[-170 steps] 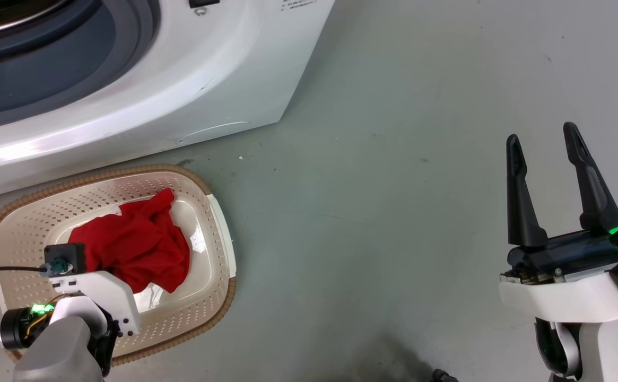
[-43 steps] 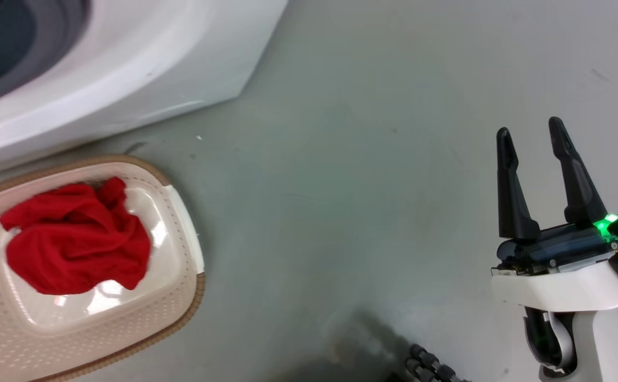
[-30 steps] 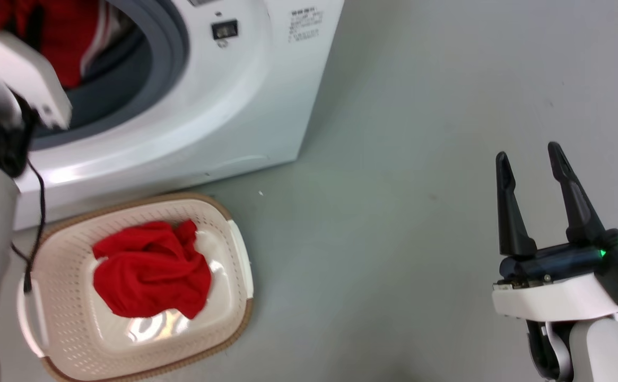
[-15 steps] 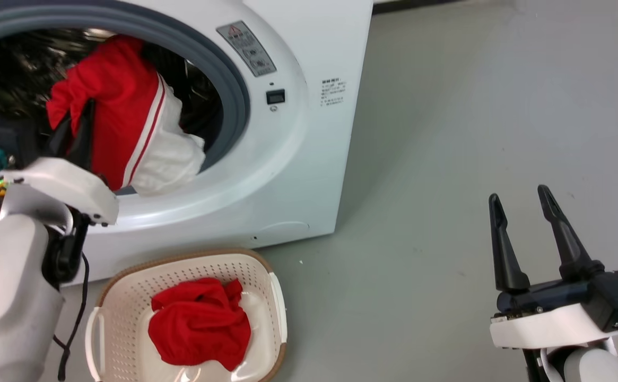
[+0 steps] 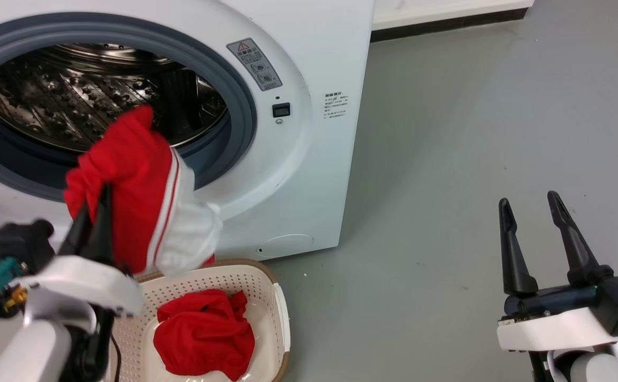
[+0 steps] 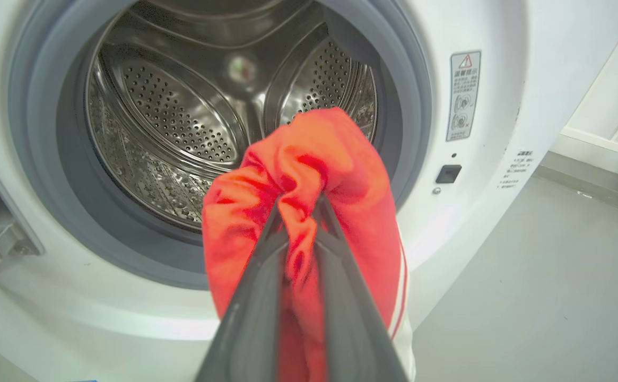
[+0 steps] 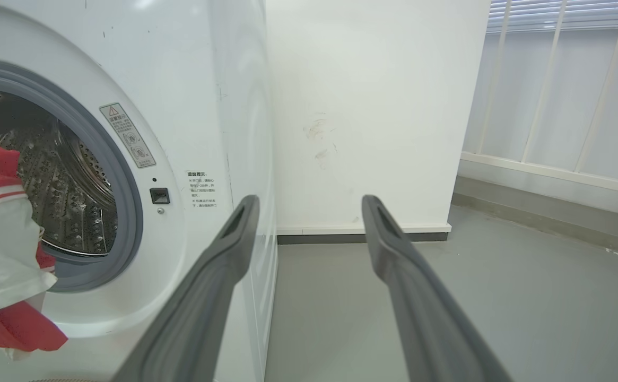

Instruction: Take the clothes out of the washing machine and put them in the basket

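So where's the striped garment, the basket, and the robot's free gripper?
striped garment (image 5: 128, 175), head view, on its red upper part.
basket (image 5: 224, 277), head view, on its perforated back wall.
right gripper (image 5: 528, 198), head view, midway between its open fingertips.

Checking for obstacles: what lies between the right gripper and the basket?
Bare grey floor, as the head view shows: nothing stands between the open right gripper and the basket.

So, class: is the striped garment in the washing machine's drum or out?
Out. The left gripper is shut on the striped garment, which hangs in front of the washing machine, outside its grey porthole rim.
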You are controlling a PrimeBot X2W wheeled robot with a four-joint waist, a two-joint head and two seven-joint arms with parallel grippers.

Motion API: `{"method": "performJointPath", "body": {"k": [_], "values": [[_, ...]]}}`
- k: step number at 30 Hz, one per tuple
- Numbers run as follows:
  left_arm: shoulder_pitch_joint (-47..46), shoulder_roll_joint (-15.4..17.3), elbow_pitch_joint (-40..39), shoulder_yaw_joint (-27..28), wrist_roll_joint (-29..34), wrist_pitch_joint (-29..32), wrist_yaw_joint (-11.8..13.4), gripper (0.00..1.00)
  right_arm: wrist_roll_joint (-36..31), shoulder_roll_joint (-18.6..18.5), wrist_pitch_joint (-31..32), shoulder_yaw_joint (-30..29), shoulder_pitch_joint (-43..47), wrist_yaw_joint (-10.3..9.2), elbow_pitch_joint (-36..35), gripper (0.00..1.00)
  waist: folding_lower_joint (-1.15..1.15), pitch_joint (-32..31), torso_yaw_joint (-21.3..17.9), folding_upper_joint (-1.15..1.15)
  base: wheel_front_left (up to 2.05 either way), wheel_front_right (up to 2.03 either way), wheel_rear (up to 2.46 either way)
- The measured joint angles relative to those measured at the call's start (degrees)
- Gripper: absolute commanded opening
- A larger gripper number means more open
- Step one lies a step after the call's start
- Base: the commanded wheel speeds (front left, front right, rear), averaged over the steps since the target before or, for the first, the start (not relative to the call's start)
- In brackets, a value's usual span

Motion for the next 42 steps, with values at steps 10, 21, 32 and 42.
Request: {"method": "performJointPath", "body": {"k": [10, 21, 32, 42], "values": [[5.5, -2.4, 11.7, -4.9, -1.4, 1.1, -3.0, 0.00, 0.1, 0.0, 0.0, 0.5, -0.6, 0.00, -0.4, 1.00, 0.01, 3.1, -0.8, 0.00, 0.00, 0.00, 0.00], [-3.6, -5.9, 37.5, -6.5, -2.0, -1.9, -8.9, 0.00, 0.1, 0.0, 0.0, 1.6, -3.8, 0.00, -2.4, 1.00, 0.02, 11.0, -2.8, 0.00, 0.00, 0.00, 0.00], [-13.9, -7.3, 57.1, -7.4, -1.1, -5.0, -12.4, 0.00, 0.6, 0.0, 0.0, 1.3, -6.2, 0.00, -3.6, 1.00, 0.03, 21.0, -5.7, 0.00, 0.00, 0.00, 0.00], [-20.5, -8.9, 66.0, -7.1, -0.6, -8.2, -14.1, 0.00, 0.3, 0.0, 0.0, 0.8, -7.1, 0.00, -4.9, 1.00, 0.02, 26.6, -6.8, 0.00, 0.00, 0.00, 0.00]]}}
